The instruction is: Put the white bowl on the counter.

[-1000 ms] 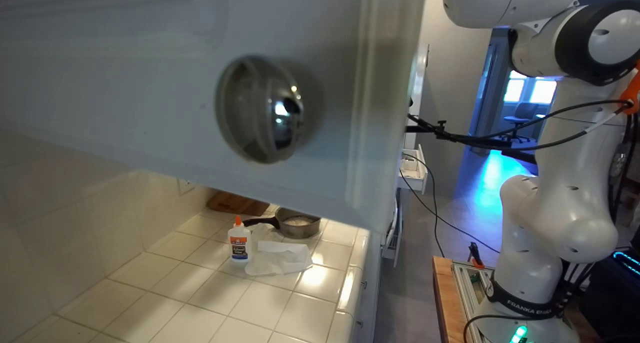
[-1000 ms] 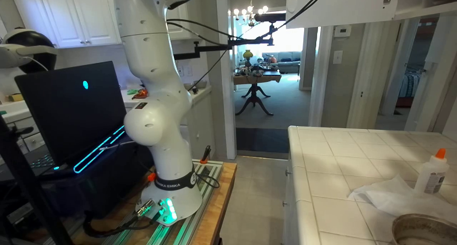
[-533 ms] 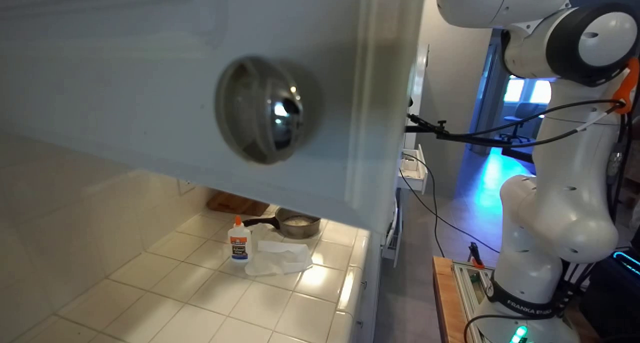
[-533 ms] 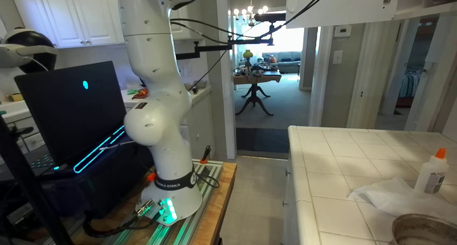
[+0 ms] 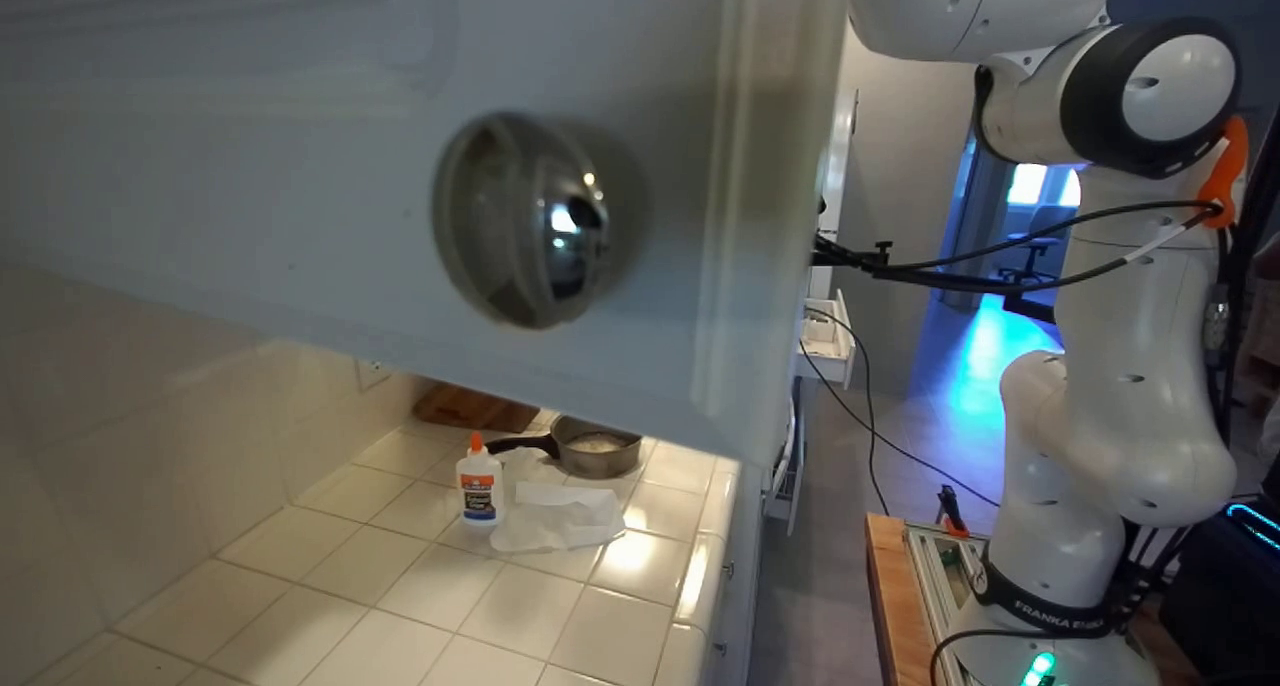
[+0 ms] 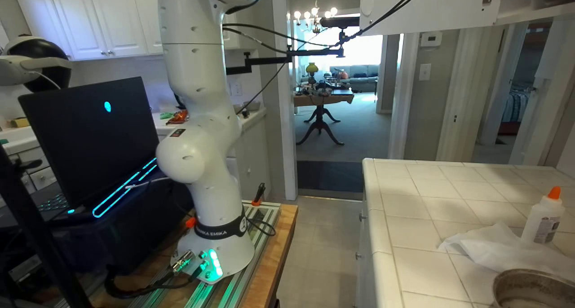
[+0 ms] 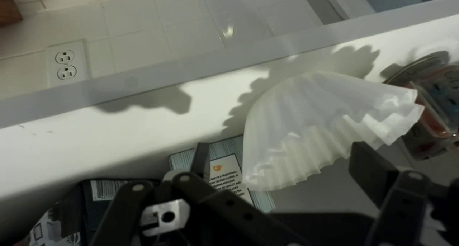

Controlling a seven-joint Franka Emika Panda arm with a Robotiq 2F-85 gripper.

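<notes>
While the pincer (image 7: 281,158) is spread wide, nothing gripped | white coffee filter (image 7: 319,127) seen just beside the tea box (image 7: 229,172), contact unclear | judged feather-light, papery, easily crushed | best pinched gently by its fluted rim

In an exterior view the counter (image 5: 450,616), off-white and tiled in squares, fills the lower left and lower middle of the frame, with bright glare near its right edge. I see a bottle (image 5: 479,491) standing upright, below and left of centre. Behind it, nearer the middle, a pan (image 5: 606,457) sits open side up, its handle (image 5: 530,444) pointing left; farther back is a brown board (image 5: 475,408), partly hidden. In an exterior view white paper (image 6: 496,248) lies rumpled at the lower right, beside the bottle; whether they touch I can't tell.
</notes>
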